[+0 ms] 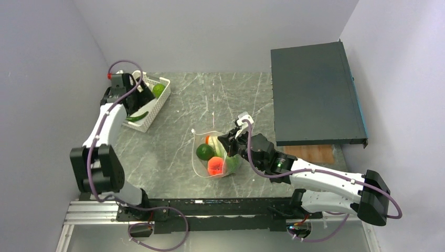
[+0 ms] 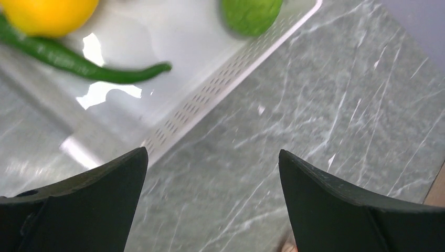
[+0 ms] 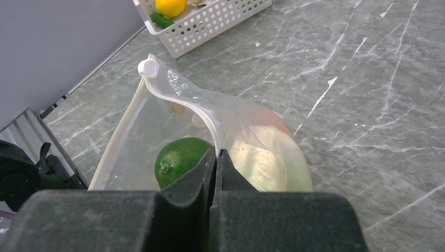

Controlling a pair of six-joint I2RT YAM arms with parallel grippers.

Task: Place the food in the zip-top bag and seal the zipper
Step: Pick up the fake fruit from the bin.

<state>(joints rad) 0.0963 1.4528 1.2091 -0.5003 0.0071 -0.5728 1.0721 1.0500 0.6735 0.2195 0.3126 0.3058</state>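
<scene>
While the right gripper [image 3: 216, 153] pinches the zip-top bag [image 3: 236, 113] open, the spread left gripper [image 2: 212, 157] seeks food [image 2: 105, 73] at the far-left basket [image 2: 210, 94].

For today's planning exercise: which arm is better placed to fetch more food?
Likely left: the left pincer, open, hovers at the basket by the green pepper; the right pincer is shut on the bag rim.

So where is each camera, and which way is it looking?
Top camera: above and behind, looking down on the table; left arm and right arm show.
Left wrist camera: on the left arm, looking down past its open left hand at the white basket and green chili.
Right wrist camera: on the right arm, looking over its right hand pinching the zip-top bag, avocado inside.
Both wrist views share the white basket.
</scene>
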